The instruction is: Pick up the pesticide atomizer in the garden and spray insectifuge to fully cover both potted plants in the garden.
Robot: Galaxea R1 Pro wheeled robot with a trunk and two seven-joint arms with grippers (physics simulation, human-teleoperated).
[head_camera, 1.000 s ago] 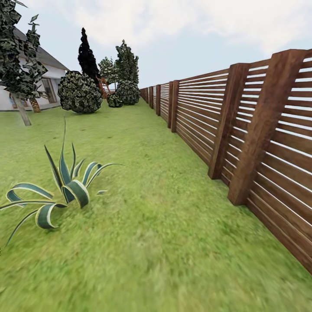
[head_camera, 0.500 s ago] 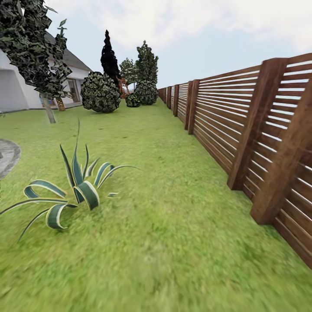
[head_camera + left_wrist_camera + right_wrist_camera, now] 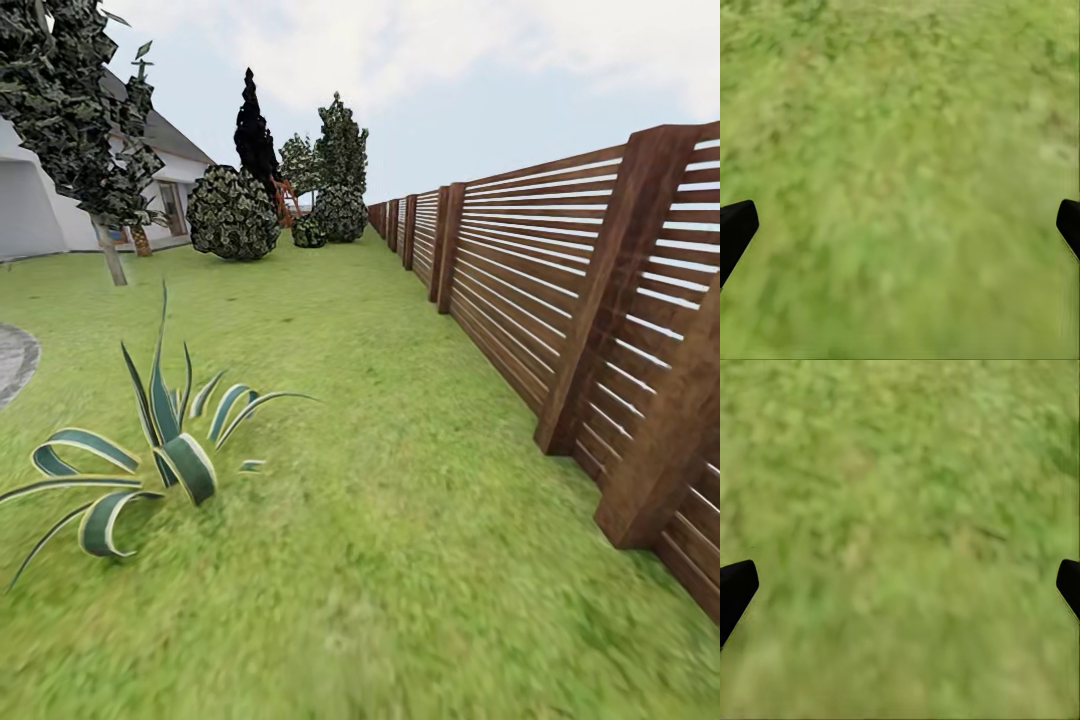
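Note:
The garden lawn [image 3: 380, 480] stretches ahead in the head view. The pesticide atomizer and the potted plants are out of view. My left gripper [image 3: 900, 229] is open over blurred grass, its black fingertips [image 3: 735, 229] far apart with nothing between them. My right gripper [image 3: 900, 589] is likewise open above grass, and its fingertips [image 3: 735, 589] hold nothing.
A brown slatted fence [image 3: 560, 290] runs along the right side into the distance. A spiky striped grass-like clump [image 3: 150, 450] grows at near left. An edge of grey paving [image 3: 12, 362] shows at far left. A tree [image 3: 90, 130], round bushes [image 3: 232, 212] and a white house [image 3: 40, 210] stand beyond.
The whole head view has shifted: the camera turned left, bringing the paving edge and more of the house into sight, then crept forward. The things themselves have not moved.

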